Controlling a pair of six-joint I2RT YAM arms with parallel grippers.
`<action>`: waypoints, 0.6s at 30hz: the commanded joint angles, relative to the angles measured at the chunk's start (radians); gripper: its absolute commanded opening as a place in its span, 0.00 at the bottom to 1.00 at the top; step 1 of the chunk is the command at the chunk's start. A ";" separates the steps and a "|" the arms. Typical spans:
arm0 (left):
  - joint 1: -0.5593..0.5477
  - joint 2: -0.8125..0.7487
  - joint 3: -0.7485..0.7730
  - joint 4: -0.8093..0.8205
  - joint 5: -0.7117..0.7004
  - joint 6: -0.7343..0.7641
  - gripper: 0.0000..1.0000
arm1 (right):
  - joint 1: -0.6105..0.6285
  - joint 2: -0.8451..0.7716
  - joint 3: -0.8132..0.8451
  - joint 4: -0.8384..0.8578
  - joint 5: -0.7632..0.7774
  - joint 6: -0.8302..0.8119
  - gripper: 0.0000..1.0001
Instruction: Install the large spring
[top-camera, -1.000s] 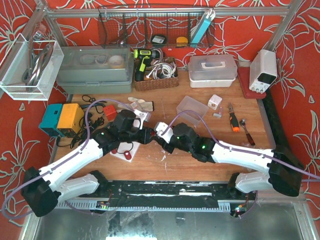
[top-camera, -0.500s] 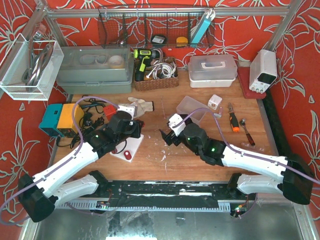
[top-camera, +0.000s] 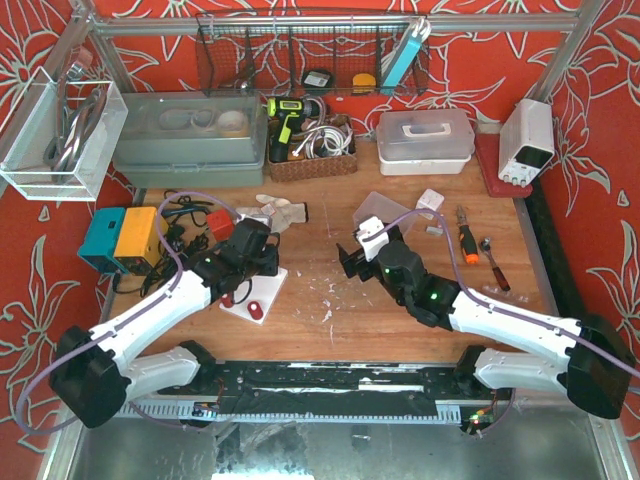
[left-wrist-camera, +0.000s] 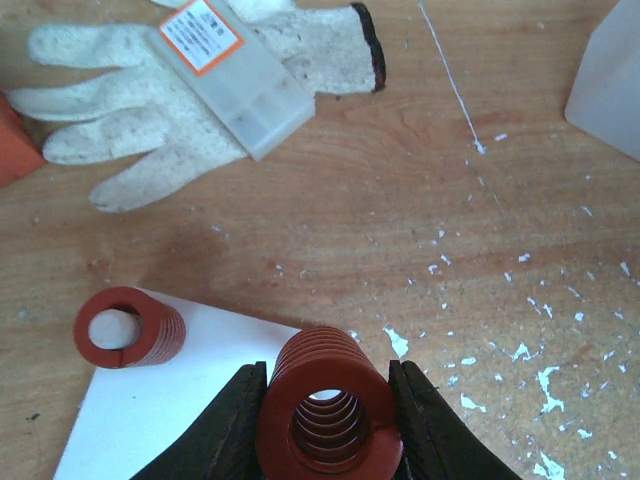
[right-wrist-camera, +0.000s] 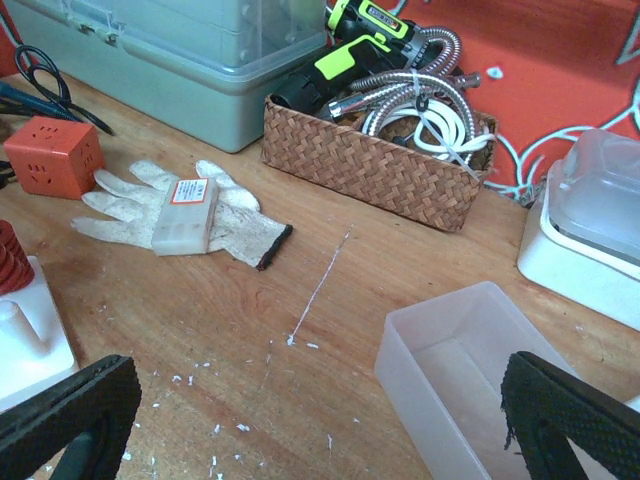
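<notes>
Two grippers over the wooden table (top-camera: 330, 300): right gripper (right-wrist-camera: 320, 430) stands wide open. Left gripper (left-wrist-camera: 330, 425) clamps the large red coil spring (left-wrist-camera: 325, 352) above the flat white base plate (left-wrist-camera: 170, 420), near a small red spring (left-wrist-camera: 128, 328) on its peg.

A workshop bench (top-camera: 310, 300) — cordless drill (top-camera: 286, 119), screwdriver (top-camera: 467, 243), power supply (top-camera: 526, 140), work glove (top-camera: 283, 211) on scuffed wood.

Plastic case (left-wrist-camera: 237, 80) atop white glove (left-wrist-camera: 120, 150)

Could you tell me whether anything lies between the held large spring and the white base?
Nothing visible does: the large spring, in the left gripper, hangs above the white base; the small spring sits aside.
</notes>
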 joint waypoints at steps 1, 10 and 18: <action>0.011 0.023 -0.015 0.049 0.053 0.010 0.00 | -0.005 -0.020 -0.016 0.004 0.006 0.024 0.99; 0.024 0.045 -0.023 0.055 0.044 0.018 0.00 | -0.009 -0.020 -0.018 0.004 0.002 0.020 0.99; 0.028 0.057 -0.049 0.087 0.060 0.027 0.00 | -0.010 -0.028 -0.019 0.001 0.000 0.017 0.99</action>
